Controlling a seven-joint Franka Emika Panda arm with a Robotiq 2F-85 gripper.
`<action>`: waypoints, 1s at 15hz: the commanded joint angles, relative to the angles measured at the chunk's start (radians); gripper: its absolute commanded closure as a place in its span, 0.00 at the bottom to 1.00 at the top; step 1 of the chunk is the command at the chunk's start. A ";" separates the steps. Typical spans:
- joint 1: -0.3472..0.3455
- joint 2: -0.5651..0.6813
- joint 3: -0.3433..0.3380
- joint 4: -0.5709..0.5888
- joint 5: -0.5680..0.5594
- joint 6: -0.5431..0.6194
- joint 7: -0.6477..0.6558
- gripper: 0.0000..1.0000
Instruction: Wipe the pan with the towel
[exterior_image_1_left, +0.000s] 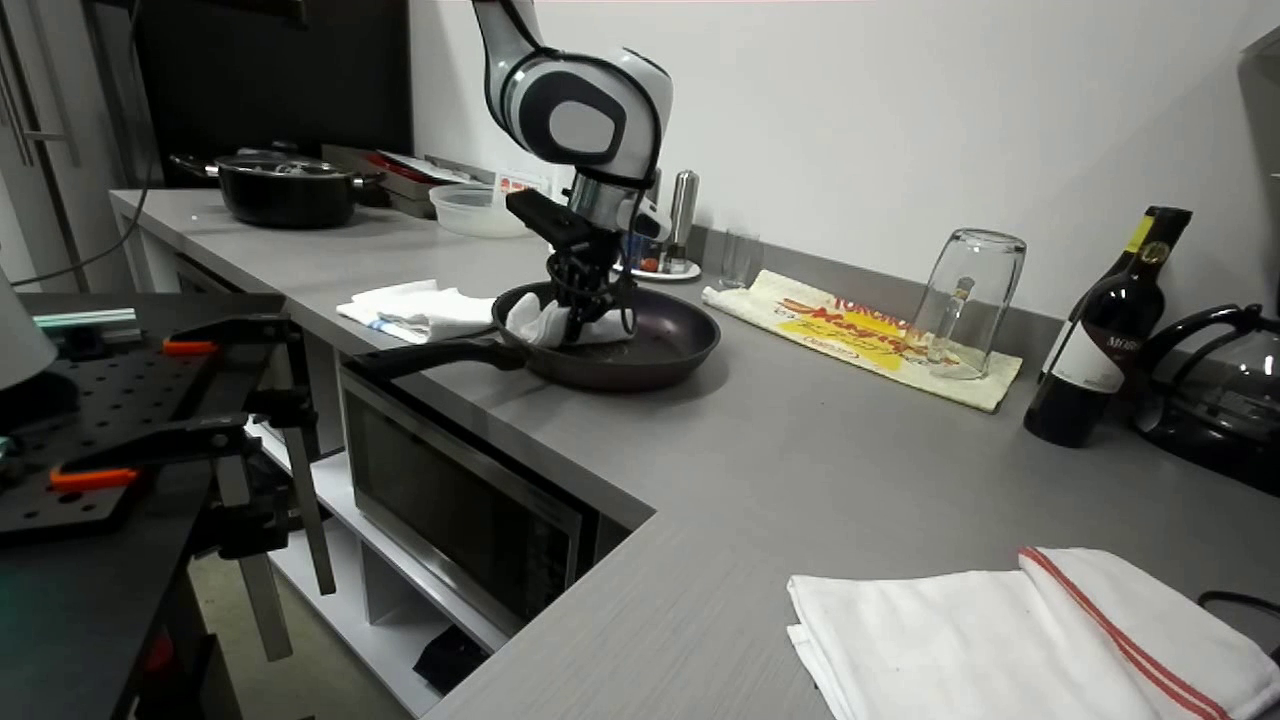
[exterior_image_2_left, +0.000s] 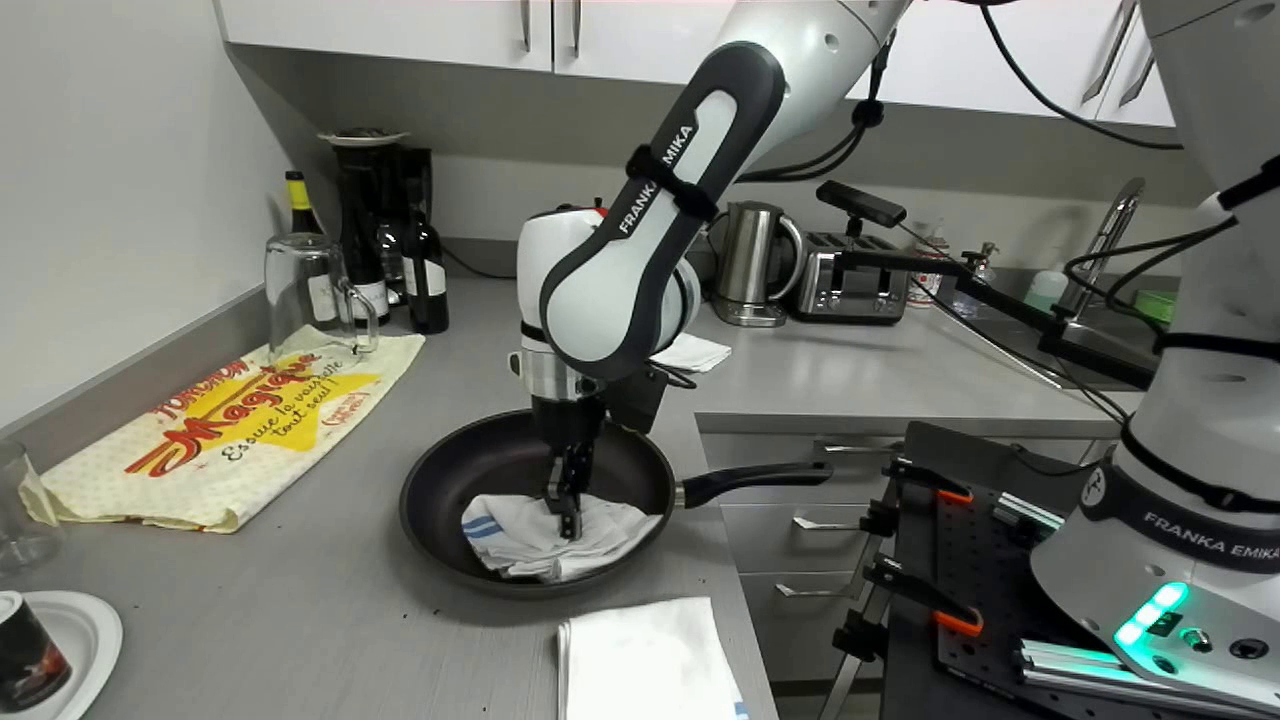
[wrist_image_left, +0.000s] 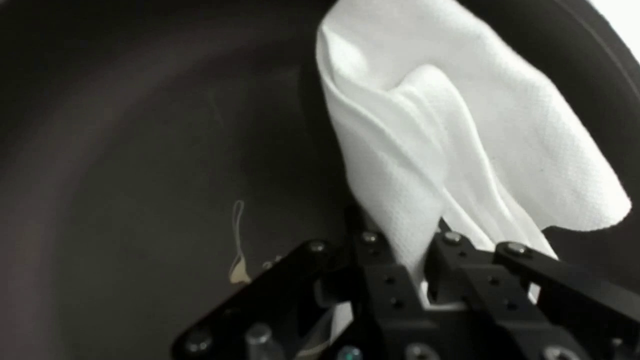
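Observation:
The dark frying pan stands on the grey counter in both exterior views (exterior_image_1_left: 670, 335) (exterior_image_2_left: 480, 455), its handle reaching past the counter's edge. A crumpled white towel with blue stripes lies inside the pan (exterior_image_1_left: 535, 322) (exterior_image_2_left: 500, 535). My gripper (exterior_image_1_left: 577, 325) (exterior_image_2_left: 566, 515) points down into the pan, its fingers closed on a fold of the towel. In the wrist view the towel (wrist_image_left: 400, 130) rises between the fingertips (wrist_image_left: 402, 242) and spreads over the pan's right side. Small pale scraps (wrist_image_left: 240, 272) lie on the bare pan floor (wrist_image_left: 165, 200) left of the fingers. The fingertips' lower ends are hidden.
A folded white towel (exterior_image_1_left: 425, 308) (exterior_image_2_left: 650, 660) lies beside the pan. A yellow printed cloth (exterior_image_1_left: 850, 330) bears an upturned glass pitcher (exterior_image_1_left: 970, 300) along the wall. A white plate (exterior_image_2_left: 100, 640), a red-striped towel (exterior_image_1_left: 1000, 640) and a wine bottle (exterior_image_1_left: 1105, 330) also stand around.

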 joint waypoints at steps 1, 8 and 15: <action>0.035 0.029 -0.067 0.008 -0.108 0.080 0.042 0.96; 0.106 0.058 -0.220 0.026 -0.315 0.223 0.129 0.96; 0.305 0.115 -0.460 0.048 -0.531 0.378 0.276 0.96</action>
